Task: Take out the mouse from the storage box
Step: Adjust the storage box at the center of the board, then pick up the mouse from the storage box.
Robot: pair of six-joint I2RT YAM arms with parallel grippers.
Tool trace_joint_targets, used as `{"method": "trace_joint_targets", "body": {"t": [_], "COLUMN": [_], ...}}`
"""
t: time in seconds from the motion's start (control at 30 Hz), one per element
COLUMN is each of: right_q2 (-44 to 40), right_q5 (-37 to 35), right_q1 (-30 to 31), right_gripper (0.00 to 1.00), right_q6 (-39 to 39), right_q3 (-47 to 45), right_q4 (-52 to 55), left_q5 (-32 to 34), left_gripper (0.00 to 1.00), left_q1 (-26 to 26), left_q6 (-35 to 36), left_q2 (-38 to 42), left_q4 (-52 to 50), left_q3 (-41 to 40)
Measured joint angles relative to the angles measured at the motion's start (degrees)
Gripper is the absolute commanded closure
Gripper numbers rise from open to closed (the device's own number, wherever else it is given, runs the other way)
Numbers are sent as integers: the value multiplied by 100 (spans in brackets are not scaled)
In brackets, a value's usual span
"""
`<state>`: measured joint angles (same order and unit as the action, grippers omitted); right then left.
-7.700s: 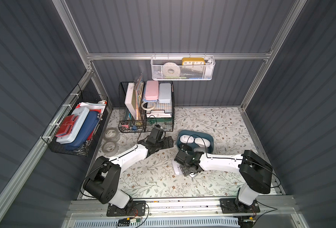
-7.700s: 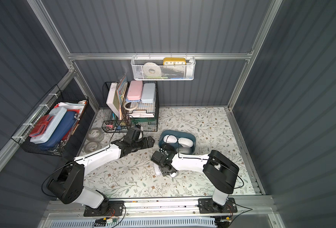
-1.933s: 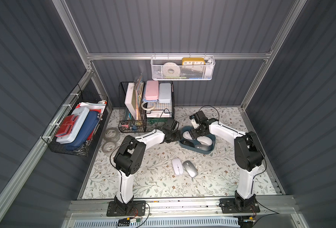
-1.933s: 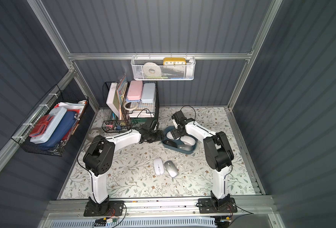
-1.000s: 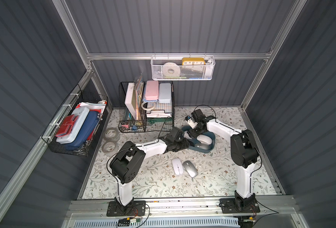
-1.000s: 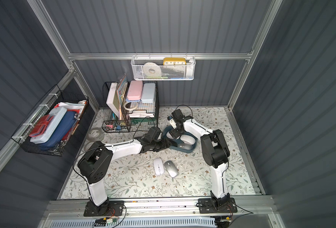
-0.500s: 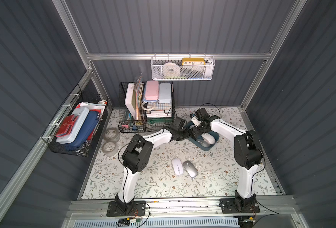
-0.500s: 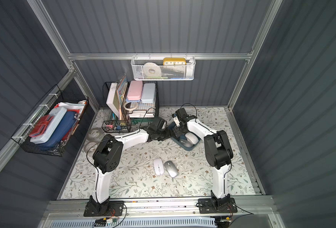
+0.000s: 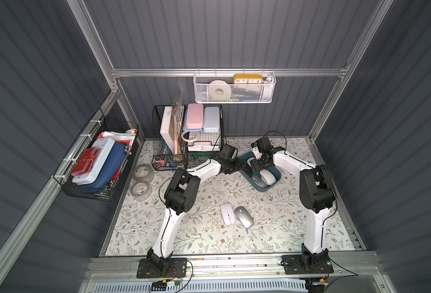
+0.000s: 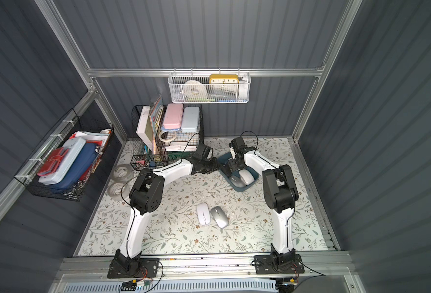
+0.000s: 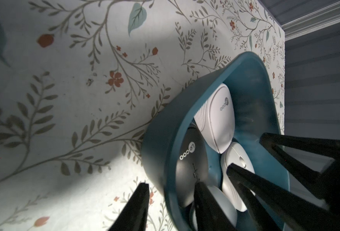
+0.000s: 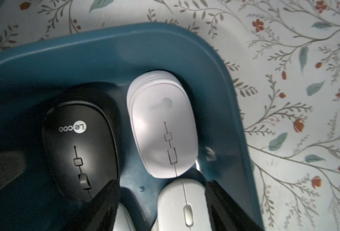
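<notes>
Toward the back of the floral-patterned bench [image 9: 209,238], the shallow dark teal plastic storage box [image 9: 265,189] has one wall between the part-open fingers of the left hand [image 11: 171,184]. The right hand [image 12: 162,184], fingers apart, straddles a pale white oval plastic mouse [image 12: 183,208] inside it, beside a black plastic mouse [image 12: 79,144].

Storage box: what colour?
The storage box is plain dark teal; it shows best in the right wrist view.

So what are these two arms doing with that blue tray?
They're emptying mice out of the storage box. The left gripper is part open astride the box's wall, while the right gripper hangs open astride an off-white mouse inside. A flat white mouse and a silver mouse already lie on the table.
</notes>
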<state>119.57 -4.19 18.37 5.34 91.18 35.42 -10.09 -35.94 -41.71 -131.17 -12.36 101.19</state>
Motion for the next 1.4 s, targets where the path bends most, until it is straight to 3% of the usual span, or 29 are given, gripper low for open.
{"method": "trace_joint_targets", "body": {"t": [0.13, 0.5, 0.73, 1.0, 1.4], "right_q2": [17, 514, 619, 619, 472], "right_q5": [273, 479, 358, 7, -227], "right_q1": [160, 614, 817, 960, 1255], "right_gripper": [27, 27, 27, 41, 40], "right_q6": [-7, -133, -273, -498, -1073], "right_q3": [-15, 603, 656, 619, 415], "right_q4": [-39, -2, 4, -52, 24], "left_q5": [114, 337, 444, 555, 732], "left_gripper": [57, 52, 52, 50, 48], "left_q1": [-114, -227, -223, -223, -195], "left_q6": [50, -68, -96, -111, -116], "left_q2": [269, 1679, 1867, 1904, 2079], "left_q4": [72, 715, 802, 800, 697], "left_q3": [-337, -2229, -2573, -2730, -2863]}}
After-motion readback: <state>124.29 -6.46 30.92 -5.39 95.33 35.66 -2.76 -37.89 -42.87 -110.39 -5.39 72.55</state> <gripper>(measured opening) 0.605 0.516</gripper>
